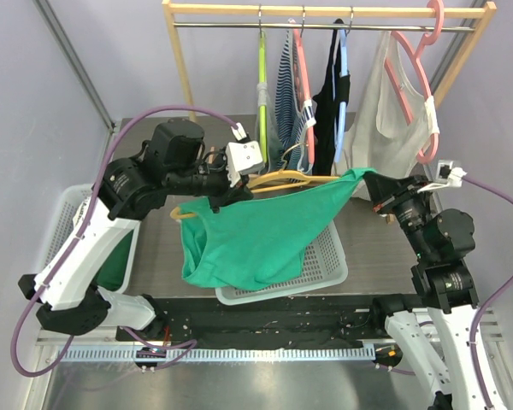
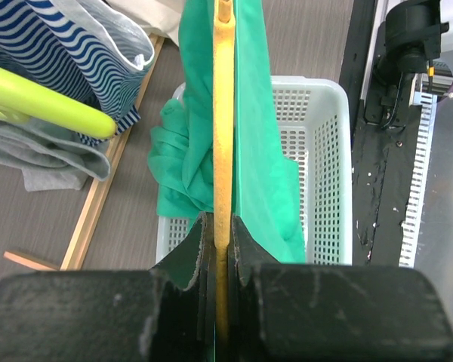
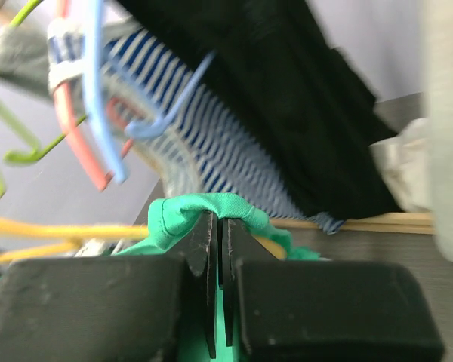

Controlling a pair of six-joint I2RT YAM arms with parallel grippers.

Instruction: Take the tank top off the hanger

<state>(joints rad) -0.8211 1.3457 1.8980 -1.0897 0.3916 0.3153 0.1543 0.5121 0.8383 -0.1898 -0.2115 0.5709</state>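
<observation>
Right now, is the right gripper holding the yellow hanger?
No, the right gripper pinches a fold of the green tank top, not the hanger.

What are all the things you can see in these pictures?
tank top: one, green, on the yellow hanger, above the middle basket
yellow hanger: one, yellow, inside the tank top
middle basket: one, white, middle of the table
left basket: one, white, left of the table, green cloth inside
rack: one, wooden, at the back
striped top: one, blue and white, on the rack
black top: one, black, on the rack
pale top: one, whitish, on the rack
lime hanger: one, lime, on the rack
left gripper: one, black, shut on the yellow hanger
right gripper: one, black, shut on the tank top
</observation>
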